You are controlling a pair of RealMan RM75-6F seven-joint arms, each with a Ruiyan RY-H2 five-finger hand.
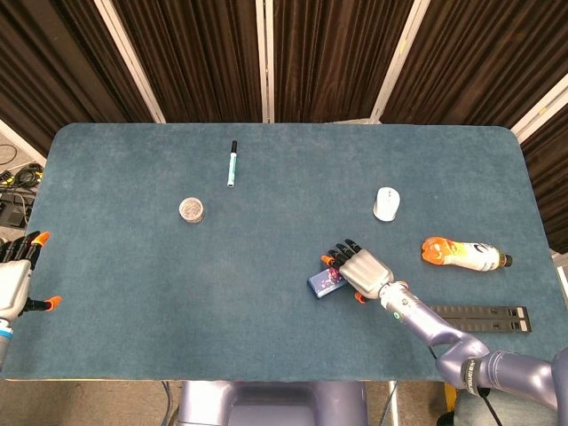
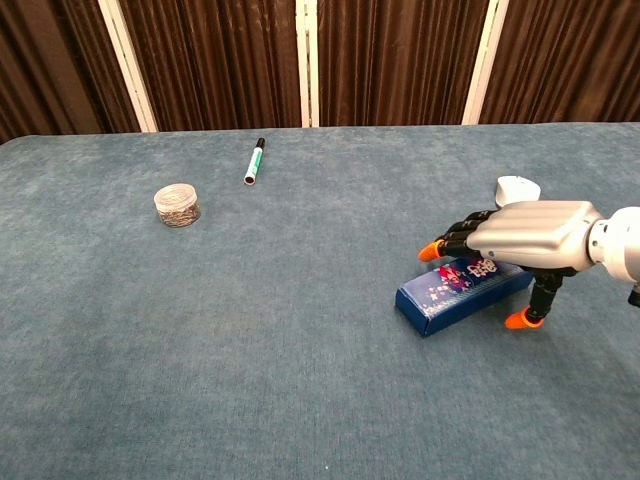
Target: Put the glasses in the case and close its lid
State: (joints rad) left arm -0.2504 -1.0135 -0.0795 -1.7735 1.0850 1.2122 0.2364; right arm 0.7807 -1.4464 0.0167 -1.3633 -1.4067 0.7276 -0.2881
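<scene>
A closed blue rectangular case (image 1: 321, 283) (image 2: 438, 301) with a red and white print lies flat on the table, right of centre. My right hand (image 1: 360, 269) (image 2: 530, 236) hovers low over its right end, palm down. The fingers (image 2: 452, 243) stretch out over the lid and the thumb (image 2: 528, 315) points down to the cloth on the near side. I cannot tell whether the fingers touch the lid, and the hand holds nothing. My left hand (image 1: 16, 277) stays at the table's far left edge with its fingers apart and nothing in it. No glasses show in either view.
A green pen (image 1: 232, 163) (image 2: 254, 161) and a small round jar (image 1: 192, 209) (image 2: 177, 205) lie at the back left. A white mouse (image 1: 386, 203) (image 2: 517, 187), an orange bottle (image 1: 466, 254) and a black bar (image 1: 475, 318) lie to the right of the case.
</scene>
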